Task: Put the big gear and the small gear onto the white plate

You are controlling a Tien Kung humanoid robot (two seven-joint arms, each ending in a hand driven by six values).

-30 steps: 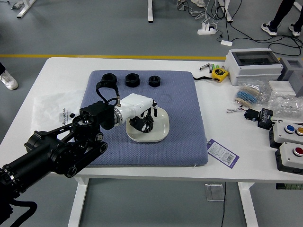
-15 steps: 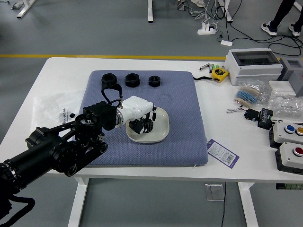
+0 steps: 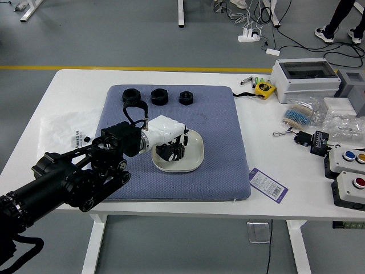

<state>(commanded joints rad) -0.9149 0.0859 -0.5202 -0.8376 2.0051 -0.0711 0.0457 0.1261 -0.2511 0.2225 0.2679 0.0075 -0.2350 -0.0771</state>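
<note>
Barely any shift lately: left hand (image 3: 163, 131) nearly settled over white plate (image 3: 195, 153) on blue mat (image 3: 225, 162), suggesting placement. Whether it grips anything, cannot tell; gears indistinct there. Three black rings (image 3: 159, 93) unmoved beyond plate.

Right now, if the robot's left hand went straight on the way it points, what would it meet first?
Probably the right-hand rim of the white plate, though the left hand might pass above it; depth is unclear.
</note>
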